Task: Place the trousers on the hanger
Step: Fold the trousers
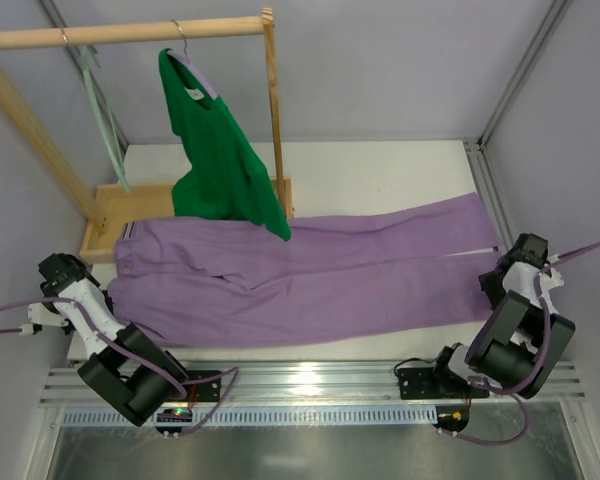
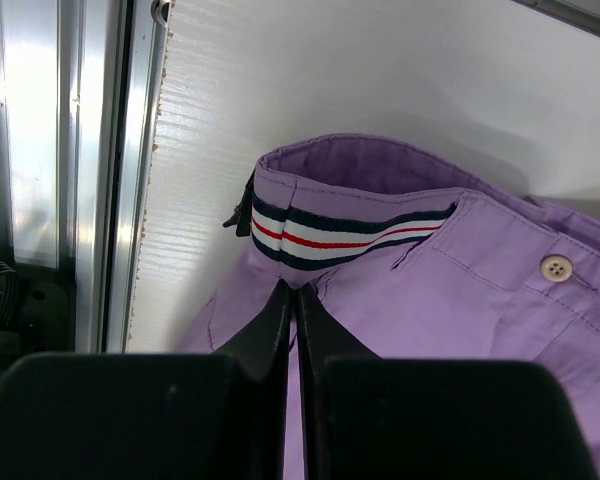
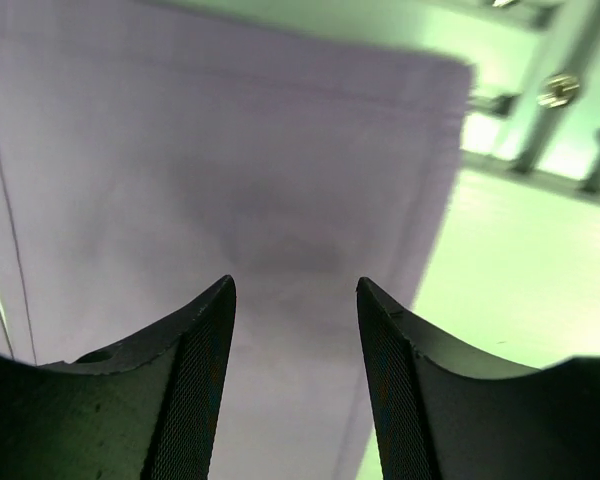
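The lilac trousers lie flat across the white table, with the waist at the left and the leg ends at the right. In the left wrist view the striped waistband curls up just beyond my left gripper. That gripper is shut, with a pinch of the trousers' fabric at its tips. My right gripper hovers open over a leg end, with nothing between its fingers; it sits at the table's right edge. The pale mint hanger hangs on the wooden rail at the far left.
A bright green top hangs from the wooden rail, and its hem overlaps the trousers. The rack's upright post and wooden base stand at the back left. An aluminium rail runs along the near edge.
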